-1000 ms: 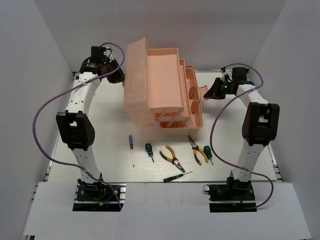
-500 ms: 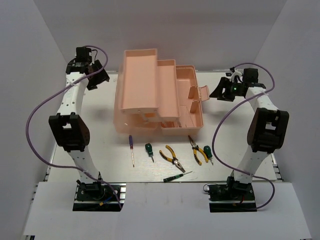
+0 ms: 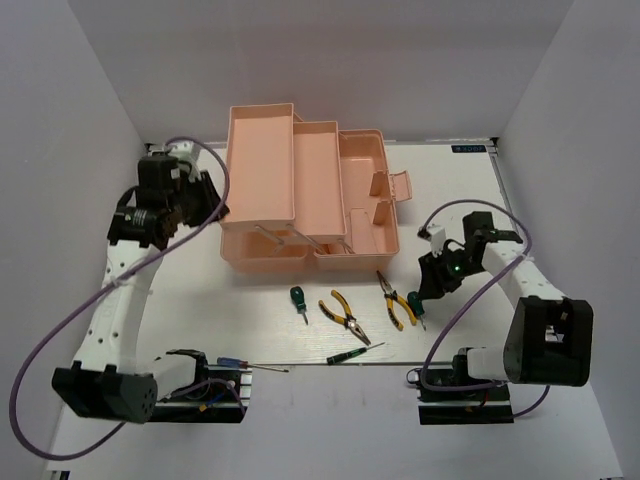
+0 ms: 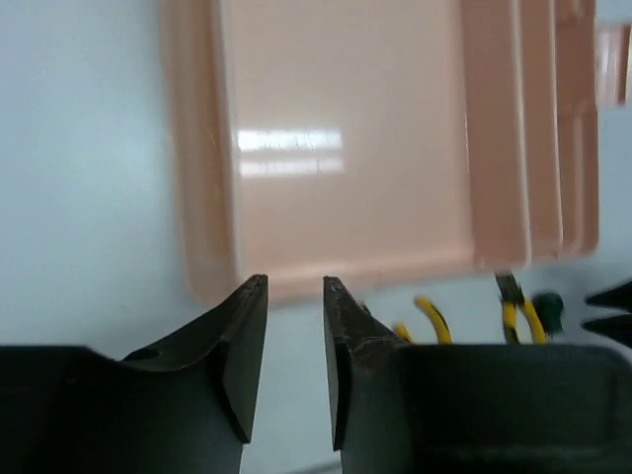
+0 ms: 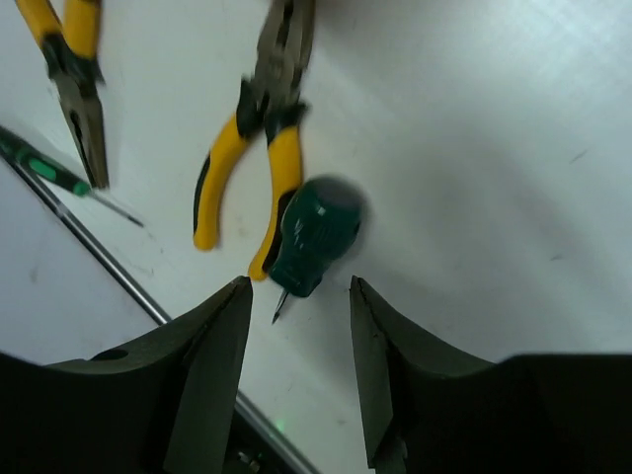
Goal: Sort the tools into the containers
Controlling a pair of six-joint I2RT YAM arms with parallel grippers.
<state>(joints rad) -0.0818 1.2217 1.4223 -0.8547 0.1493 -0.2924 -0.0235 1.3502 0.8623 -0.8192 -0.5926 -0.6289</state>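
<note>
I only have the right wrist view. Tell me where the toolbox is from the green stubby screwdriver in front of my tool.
Observer: The toolbox stands farther back than the green stubby screwdriver and to its left, tiers folded open.
Operator: Report the left tool.
Observer: The left tool is open and empty, beside the toolbox's left edge.
Operator: Name any stray.
Observer: A long blue-red screwdriver lies by the left arm's base.

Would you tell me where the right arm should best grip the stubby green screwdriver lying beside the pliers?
Probably take the stubby green screwdriver by its fat handle, from straight above with the open right gripper. The blade is short and thin, and the pliers lie against one side, so that finger has little room.
</note>
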